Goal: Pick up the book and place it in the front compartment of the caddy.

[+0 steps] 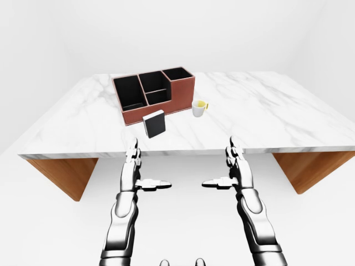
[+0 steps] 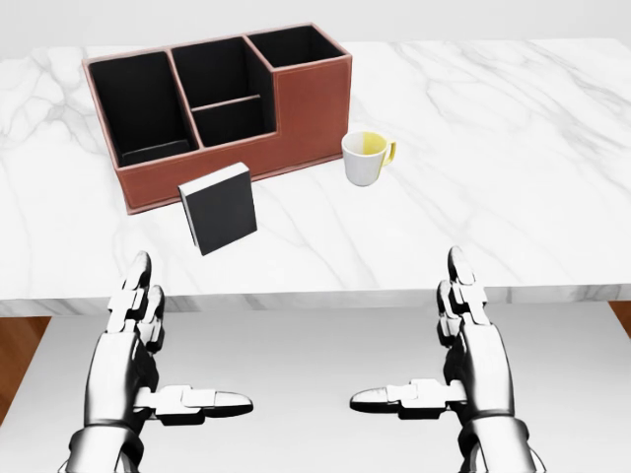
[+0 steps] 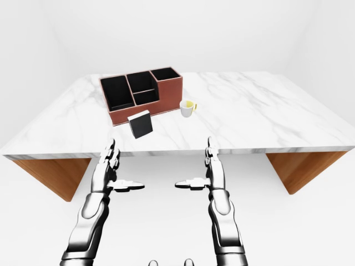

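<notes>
Left-eye view: the caddy (image 1: pixel 153 96) sits on the marble table (image 1: pixel 266 111), and everything else is placed from it. The book (image 1: pixel 154 123) stands upright just below the caddy's lower wall, slightly tilted and apart from it. A cup (image 1: pixel 199 108) stands just right of the caddy's lower right corner. Both hands hang below the table edge, well below the caddy, holding nothing.

Head view: the left hand (image 2: pixel 133 340) has its fingers straight up and thumb stretched sideways, fully spread and empty; the right hand (image 2: pixel 473 345) mirrors it, likewise empty. The book stands above and to the right of the left hand, between it and the caddy. The risk here, as I judge it, is that the book stands on a narrow edge: a reach that touches its face before the fingers close would likely tip it flat or push it against the caddy wall. The caddy's compartments nearest the book look narrow, so a book carried at an angle could catch on a divider or rim.

Right-eye view: the cup stands near the caddy's right end, so a right-hand approach sweeping toward the caddy could knock it. Both hands still have the table edge to clear; rising too close could strike it.
</notes>
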You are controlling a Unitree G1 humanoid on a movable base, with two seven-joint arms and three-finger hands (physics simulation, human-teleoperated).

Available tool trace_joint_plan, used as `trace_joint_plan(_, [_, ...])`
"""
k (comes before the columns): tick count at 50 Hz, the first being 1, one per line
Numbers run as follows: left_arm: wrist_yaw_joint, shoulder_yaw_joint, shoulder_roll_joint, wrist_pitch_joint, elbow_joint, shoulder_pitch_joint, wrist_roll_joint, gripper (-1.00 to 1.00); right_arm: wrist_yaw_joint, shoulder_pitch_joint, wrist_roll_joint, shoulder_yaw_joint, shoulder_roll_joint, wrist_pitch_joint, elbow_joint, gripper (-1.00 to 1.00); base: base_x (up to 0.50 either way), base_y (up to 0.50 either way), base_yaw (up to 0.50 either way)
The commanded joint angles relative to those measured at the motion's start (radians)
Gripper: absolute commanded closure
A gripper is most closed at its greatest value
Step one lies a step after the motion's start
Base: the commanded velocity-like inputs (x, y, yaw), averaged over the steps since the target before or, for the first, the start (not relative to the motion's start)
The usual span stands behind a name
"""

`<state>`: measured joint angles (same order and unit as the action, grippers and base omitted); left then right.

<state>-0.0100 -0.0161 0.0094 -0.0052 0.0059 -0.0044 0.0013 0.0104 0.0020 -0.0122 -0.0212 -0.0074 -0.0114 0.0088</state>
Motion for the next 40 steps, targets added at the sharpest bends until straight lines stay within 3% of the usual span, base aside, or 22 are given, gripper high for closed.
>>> trace_joint_plan(1, [-0.016,-0.026,0.014,-0.005,0.006,-0.006,0.004,-1.00,0.011,0.005,-0.025,-0.038,-0.014,-0.023,0.017,-1.00,0.00,0.00,0.00])
trace_joint_plan(8, [-0.019,-0.030,0.016,-0.013,0.019,-0.013,0.003,-1.00,0.009,0.007,-0.028,-0.039,-0.015,-0.021,0.010,-1.00,0.00,0.00,0.00])
trace_joint_plan(17, [-0.021,-0.027,0.014,-0.006,0.004,-0.011,0.003,-1.00,0.008,0.010,-0.027,-0.041,-0.017,-0.007,-0.012,-1.00,0.00,0.00,0.00])
trace_joint_plan(21, [-0.020,-0.031,0.017,0.011,-0.024,-0.009,0.001,-1.00,0.006,0.007,-0.034,-0.050,-0.021,0.022,-0.050,-1.00,0.00,0.00,0.00])
trace_joint_plan(26, [-0.024,-0.038,0.019,0.078,-0.131,0.005,-0.009,-1.00,0.001,0.006,-0.027,-0.060,-0.027,0.087,-0.148,-1.00,0.00,0.00,0.00])
trace_joint_plan(29, [-0.019,-0.045,0.023,0.092,-0.192,0.008,0.003,-1.00,0.002,0.005,-0.029,-0.067,-0.028,0.099,-0.193,-1.00,0.00,0.00,0.00])
trace_joint_plan(40, [-0.030,-0.086,0.032,0.092,-0.393,0.006,-0.003,-1.00,0.009,-0.022,-0.006,-0.075,-0.037,0.099,-0.279,-1.00,0.00,0.00,0.00])
